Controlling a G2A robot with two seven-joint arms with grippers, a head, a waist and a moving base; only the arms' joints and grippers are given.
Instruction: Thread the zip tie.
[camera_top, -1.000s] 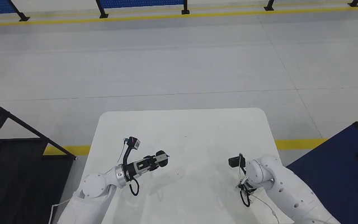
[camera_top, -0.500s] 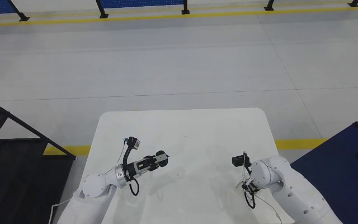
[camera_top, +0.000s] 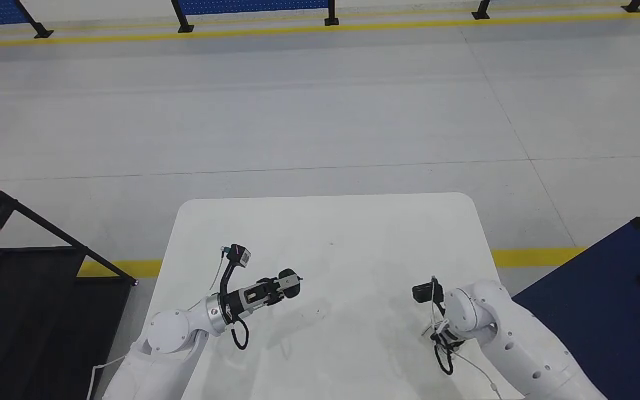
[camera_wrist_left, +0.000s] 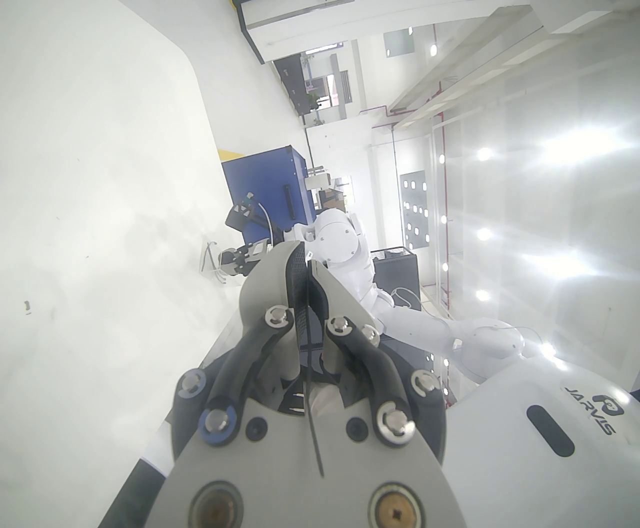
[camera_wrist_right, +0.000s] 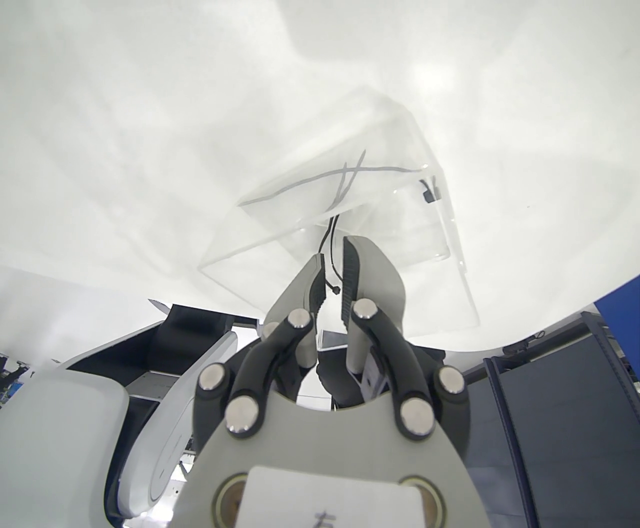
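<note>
Zip tie (camera_wrist_left: 312, 425) awaiting threading: on the white table (camera_top: 330, 225), a clear tray (camera_wrist_right: 450, 280) corrals spare ties (camera_wrist_right: 320, 180) (grey through the plastic) within the right arm's reach. Left gripper (camera_wrist_left: 305, 255), above the table, is clenched on the black strip — seemingly steadying it for the other arm. Right gripper (camera_wrist_right: 334, 250), over the tray, has fingers slightly parted around a second black tie (camera_wrist_right: 335, 289), not visibly pinching it.

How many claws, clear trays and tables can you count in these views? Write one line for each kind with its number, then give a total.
Claws: 2, the left claw and the right claw
Clear tray: 1
Table: 1
Total: 4
</note>
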